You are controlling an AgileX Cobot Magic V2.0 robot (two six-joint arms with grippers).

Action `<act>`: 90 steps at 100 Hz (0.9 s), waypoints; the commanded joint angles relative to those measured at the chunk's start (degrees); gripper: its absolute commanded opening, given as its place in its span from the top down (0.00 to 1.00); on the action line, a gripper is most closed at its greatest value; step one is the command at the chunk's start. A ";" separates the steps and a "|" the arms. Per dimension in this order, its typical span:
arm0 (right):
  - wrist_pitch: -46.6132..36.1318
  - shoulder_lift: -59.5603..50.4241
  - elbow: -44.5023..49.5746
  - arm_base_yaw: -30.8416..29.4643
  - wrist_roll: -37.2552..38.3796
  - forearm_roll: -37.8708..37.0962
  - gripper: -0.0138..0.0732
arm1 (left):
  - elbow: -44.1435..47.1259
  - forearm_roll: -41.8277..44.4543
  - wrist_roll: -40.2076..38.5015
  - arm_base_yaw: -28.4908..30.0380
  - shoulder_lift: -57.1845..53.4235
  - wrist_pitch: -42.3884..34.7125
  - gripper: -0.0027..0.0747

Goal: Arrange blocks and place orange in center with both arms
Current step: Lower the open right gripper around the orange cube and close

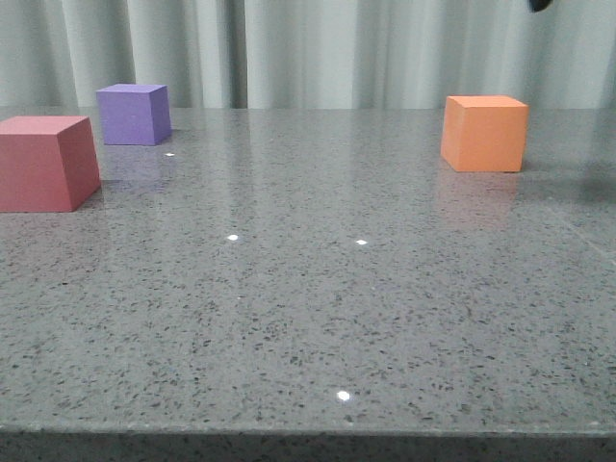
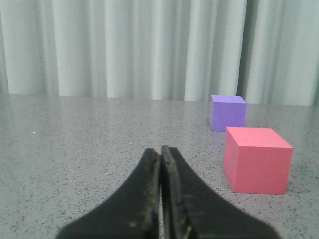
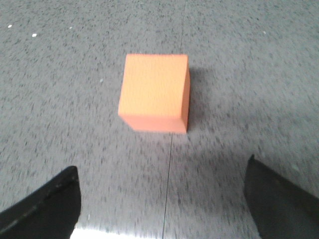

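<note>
The orange cube (image 1: 484, 133) stands at the back right of the grey speckled table (image 1: 318, 318). In the right wrist view the orange cube (image 3: 154, 92) lies ahead of my right gripper (image 3: 162, 172), which hangs above the table, open wide and empty. A dark bit of that arm (image 1: 540, 5) shows at the front view's top edge. The red-pink cube (image 1: 44, 162) sits at the far left, with the purple cube (image 1: 134, 114) behind it. My left gripper (image 2: 160, 152) is shut on nothing, low over the table, with the red-pink cube (image 2: 256, 159) and purple cube (image 2: 228, 112) ahead and apart from it.
Pale pleated curtains (image 1: 308, 48) hang behind the table. A thin seam line (image 3: 172, 164) crosses the tabletop under the right gripper. The table's front edge (image 1: 308, 435) runs along the bottom of the front view.
</note>
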 commanded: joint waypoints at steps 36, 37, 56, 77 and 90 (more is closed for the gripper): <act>0.10 16.44 -18.38 2.03 -0.55 -2.87 0.09 | 2.40 -0.13 0.00 0.04 -2.12 -4.71 0.99; 0.31 16.74 -18.53 2.03 -0.55 -3.12 0.09 | 2.40 -0.13 0.00 0.04 -2.12 -4.71 0.99; 0.27 18.98 -18.67 2.03 -0.55 -4.50 0.09 | 2.40 -0.13 0.00 0.04 -2.12 -4.71 0.99; -1.57 20.95 -18.67 2.03 -0.55 -3.96 0.09 | 2.40 -0.13 0.00 0.04 -2.12 -4.71 0.99; -1.40 22.51 -18.67 2.04 -0.55 -3.11 0.11 | 2.40 -0.13 0.00 0.04 -2.12 -4.71 0.99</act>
